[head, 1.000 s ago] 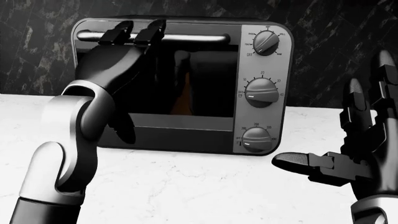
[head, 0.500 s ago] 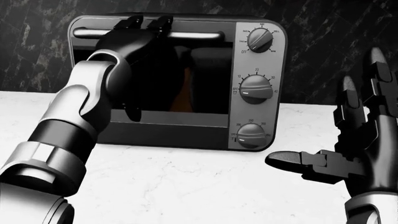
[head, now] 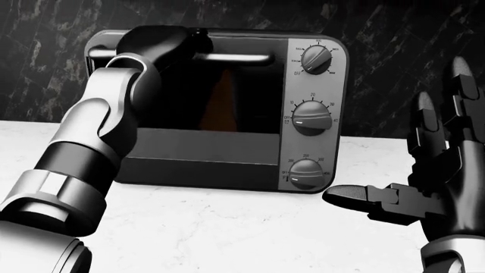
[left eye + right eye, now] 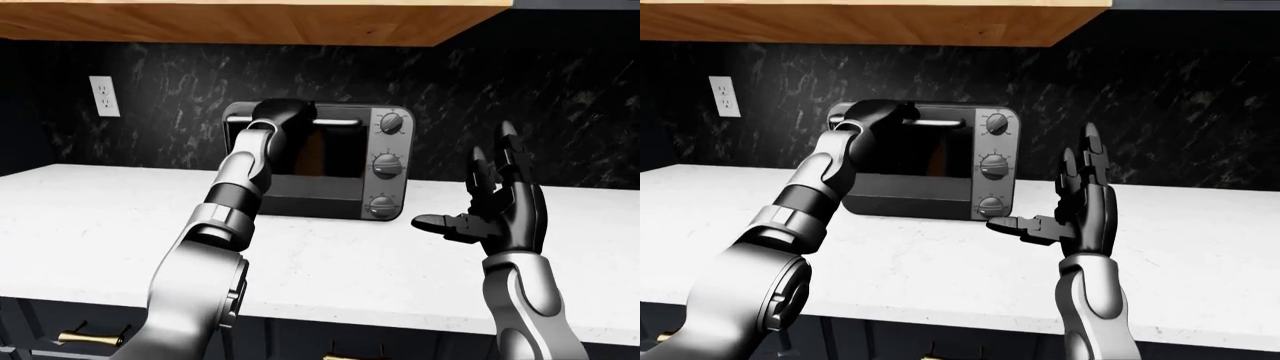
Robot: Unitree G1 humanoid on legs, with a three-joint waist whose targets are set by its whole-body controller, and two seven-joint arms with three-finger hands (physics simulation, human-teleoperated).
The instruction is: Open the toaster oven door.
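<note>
- My left hand [image 3: 155, 42] has pushed further over the toaster oven [image 3: 227, 108] handle [image 3: 235, 57]; its fingers are hidden, grip unclear.
- Door [image 3: 212, 102] just starting to open; right hand [image 3: 432, 187] hangs spread, empty.

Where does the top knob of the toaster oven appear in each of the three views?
Left-eye view: top knob, just right of picture centre, upper half.
Head view, upper right of centre, large.
Right-eye view, near centre, upper half.
Shared landmark: the door handle, a pale bar directly left of the knob, where the left hand is.
</note>
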